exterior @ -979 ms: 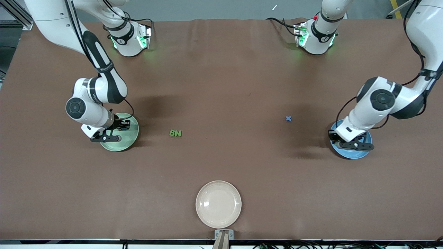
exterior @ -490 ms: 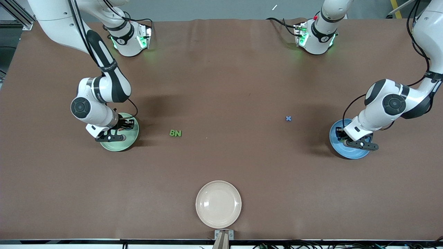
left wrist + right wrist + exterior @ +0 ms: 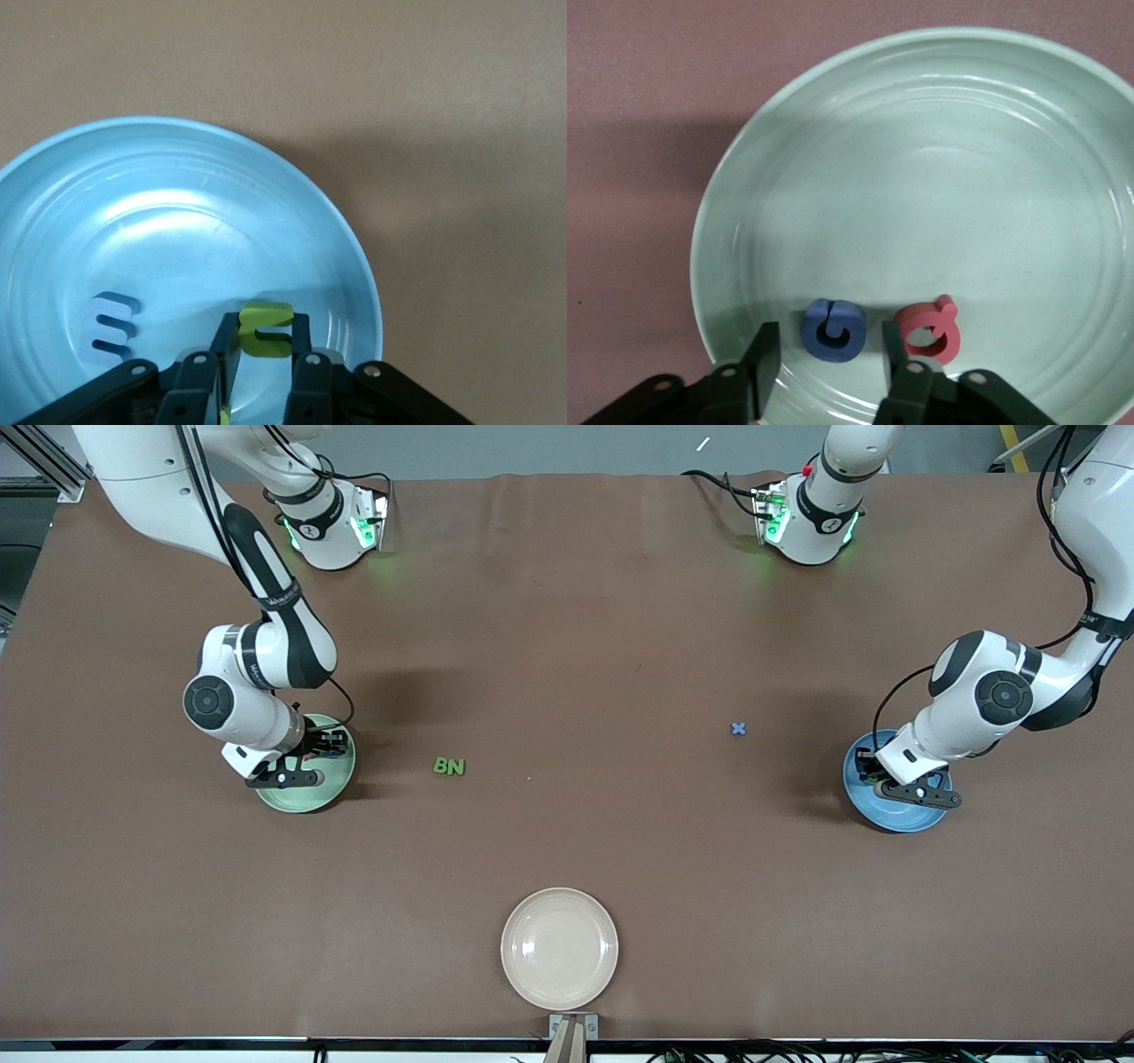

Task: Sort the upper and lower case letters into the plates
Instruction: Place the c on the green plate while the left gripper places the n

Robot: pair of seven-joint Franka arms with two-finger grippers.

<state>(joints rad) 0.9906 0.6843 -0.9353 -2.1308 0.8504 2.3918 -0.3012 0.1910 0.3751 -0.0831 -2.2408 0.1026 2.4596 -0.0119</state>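
1. Right gripper point(image 3: 824, 359) low over the pale green plate point(image 3: 330, 793) at the right arm's end of the table point(image 3: 567, 646). Jaws parted, standing either side of the blue G point(image 3: 831, 330) with a gap on each side; not gripping it.
2. Blue G lies flat in the green plate; red Q point(image 3: 931, 331) lies just beside it, apart.
3. Left gripper point(image 3: 263, 350) low over the bright blue plate point(image 3: 904, 819) at the left arm's end of the table. Jaws pinched on a green small letter point(image 3: 266, 328), which sits between the tips just over the plate floor.
4. Blue m point(image 3: 110, 321) lies flat in the blue plate, near the held letter, not touching.
5. On the bare table: green B point(image 3: 441, 765) and green N point(image 3: 455, 767) side by side, touching or nearly so, beside the green plate toward mid-table.
6. Blue x point(image 3: 738, 729) alone on the table, between mid-table and the blue plate.
7. Cream-white plate point(image 3: 559, 948) nearest the front camera, mid-table.
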